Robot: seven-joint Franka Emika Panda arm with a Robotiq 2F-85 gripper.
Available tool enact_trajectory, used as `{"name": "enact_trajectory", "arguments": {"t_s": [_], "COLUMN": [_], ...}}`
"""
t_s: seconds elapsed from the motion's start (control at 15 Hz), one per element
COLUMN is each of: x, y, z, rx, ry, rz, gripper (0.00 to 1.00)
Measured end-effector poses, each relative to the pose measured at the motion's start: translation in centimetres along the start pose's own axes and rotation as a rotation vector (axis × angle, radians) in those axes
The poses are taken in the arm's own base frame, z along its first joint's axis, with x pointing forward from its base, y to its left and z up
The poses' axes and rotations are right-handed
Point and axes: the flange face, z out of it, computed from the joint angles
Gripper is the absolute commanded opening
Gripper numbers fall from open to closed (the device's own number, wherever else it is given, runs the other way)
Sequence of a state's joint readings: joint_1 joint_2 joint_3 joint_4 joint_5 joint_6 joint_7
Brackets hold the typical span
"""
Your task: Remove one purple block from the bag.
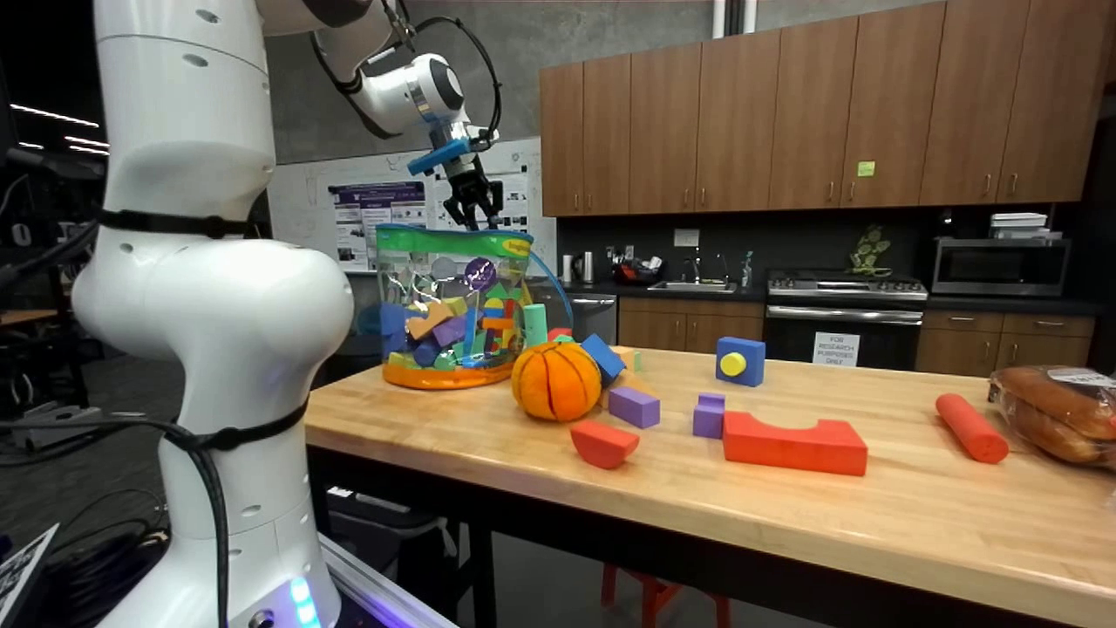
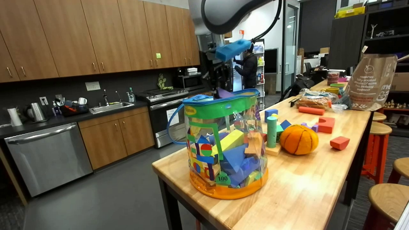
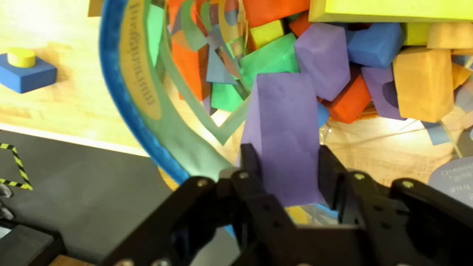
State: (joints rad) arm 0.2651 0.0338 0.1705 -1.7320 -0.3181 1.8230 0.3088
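Black two-finger gripper (image 3: 287, 159) holding chunky purple block (image 3: 290, 125) at mouth of clear green-banded plastic bag (image 2: 220, 109); bag upright on pale wooden table (image 2: 287, 195).

wrist view: tabletop (image 3: 79, 111) overexposed upper left | pincer (image 3: 284, 155) blurred | exterior view: strip lights (image 1: 54, 116) glowing

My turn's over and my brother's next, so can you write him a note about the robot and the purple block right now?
Claw: closed on a purple block.
Bag: standing on the table, with more blocks inside.
Done: the purple block is gripped and up at the bag's top edge.
Left: probably lift it clear of the bag; I can't tell if its bottom end is out.
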Motion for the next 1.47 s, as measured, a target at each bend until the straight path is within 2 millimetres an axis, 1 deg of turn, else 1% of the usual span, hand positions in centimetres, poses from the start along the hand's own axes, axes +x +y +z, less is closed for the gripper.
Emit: {"name": "enact_trajectory", "arguments": {"t_s": [0.2, 0.4, 0.53, 0.67, 0.8, 0.93, 1.07, 1.27, 1.47], "x": [-1.4, -2.8, -3.8, -4.8, -5.9, -7.0, -8.0, -9.7, -10.9], "y": [1.7, 3.6, 5.1, 6.7, 8.4, 10.3, 12.5, 16.5, 20.0], "z": [-2.7, -4.5, -4.9, -4.7, -3.7, -2.1, 0.0, 3.9, 7.2], "rx": [-0.071, -0.139, -0.173, -0.199, -0.215, -0.225, -0.227, -0.21, -0.186], "ry": [0.056, 0.111, 0.13, 0.132, 0.124, 0.113, 0.104, 0.111, 0.13], "rz": [0.077, 0.184, 0.261, 0.331, 0.393, 0.44, 0.475, 0.532, 0.565], "gripper": [0.18, 0.18, 0.18, 0.18, 0.18, 0.18, 0.18, 0.18, 0.18]}}
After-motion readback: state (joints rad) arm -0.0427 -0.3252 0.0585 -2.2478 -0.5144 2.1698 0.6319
